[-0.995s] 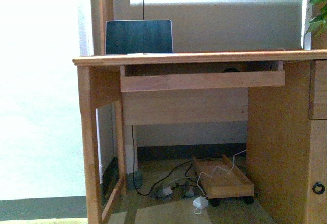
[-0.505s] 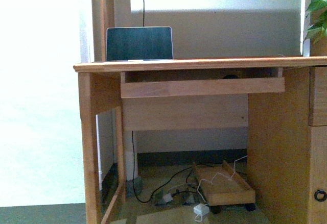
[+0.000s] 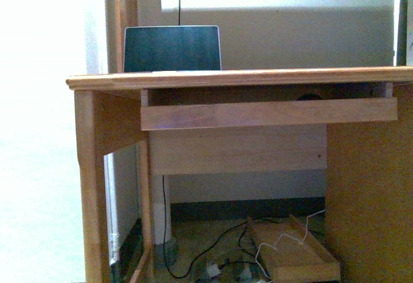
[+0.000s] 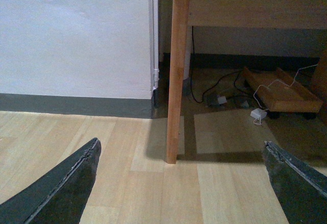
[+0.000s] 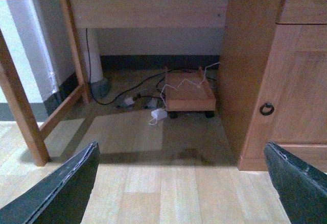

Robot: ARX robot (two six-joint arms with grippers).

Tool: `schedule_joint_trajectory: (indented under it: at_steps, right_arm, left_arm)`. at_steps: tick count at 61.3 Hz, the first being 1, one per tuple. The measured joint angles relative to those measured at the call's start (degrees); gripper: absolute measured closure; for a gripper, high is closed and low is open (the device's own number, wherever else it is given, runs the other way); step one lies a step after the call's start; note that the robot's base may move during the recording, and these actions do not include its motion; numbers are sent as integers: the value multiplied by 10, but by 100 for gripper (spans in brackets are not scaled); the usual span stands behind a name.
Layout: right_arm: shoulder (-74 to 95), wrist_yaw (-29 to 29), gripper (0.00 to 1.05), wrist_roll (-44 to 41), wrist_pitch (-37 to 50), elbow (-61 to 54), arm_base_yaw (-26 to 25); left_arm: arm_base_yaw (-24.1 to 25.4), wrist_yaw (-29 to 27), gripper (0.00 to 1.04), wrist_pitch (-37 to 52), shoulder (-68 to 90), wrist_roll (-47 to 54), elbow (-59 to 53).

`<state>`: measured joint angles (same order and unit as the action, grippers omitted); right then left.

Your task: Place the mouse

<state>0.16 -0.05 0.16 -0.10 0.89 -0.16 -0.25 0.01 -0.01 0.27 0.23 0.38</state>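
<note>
Only the dark top of the mouse (image 3: 310, 97) shows, on the pull-out tray (image 3: 268, 113) under the table (image 3: 239, 77), right of the laptop (image 3: 172, 48); left claw (image 4: 180, 143) and right claw (image 5: 181, 145) both spread wide, empty, over floor.

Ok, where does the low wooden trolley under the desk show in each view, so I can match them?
Front view: trolley low down, right of centre, cut by the frame edge.
Left wrist view: trolley beyond the desk leg, white charger just before it.
Right wrist view: trolley beside the cupboard side, white charger at its near corner.
Shared landmark: the desk leg, seen in all three.
</note>
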Motion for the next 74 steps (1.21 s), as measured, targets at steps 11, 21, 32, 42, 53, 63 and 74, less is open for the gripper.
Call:
schedule_joint_trajectory:
  at_steps: [11,21,32,42,53,63,74]
  right_arm:
    - [0,0,7,0,0,0,0]
    - [0,0,7,0,0,0,0]
    - [0,0,7,0,0,0,0]
    - [0,0,7,0,0,0,0]
    - [0,0,7,0,0,0,0]
    - [0,0,7,0,0,0,0]
    - [0,0,7,0,0,0,0]
  left_arm:
    - [0,0,8,0,0,0,0]
    - [0,0,8,0,0,0,0]
    - [0,0,8,0,0,0,0]
    - [0,0,8,0,-1,0,0]
    - [0,0,8,0,-1,0,0]
    - [0,0,8,0,-1,0,0]
    - [0,0,8,0,-1,0,0]
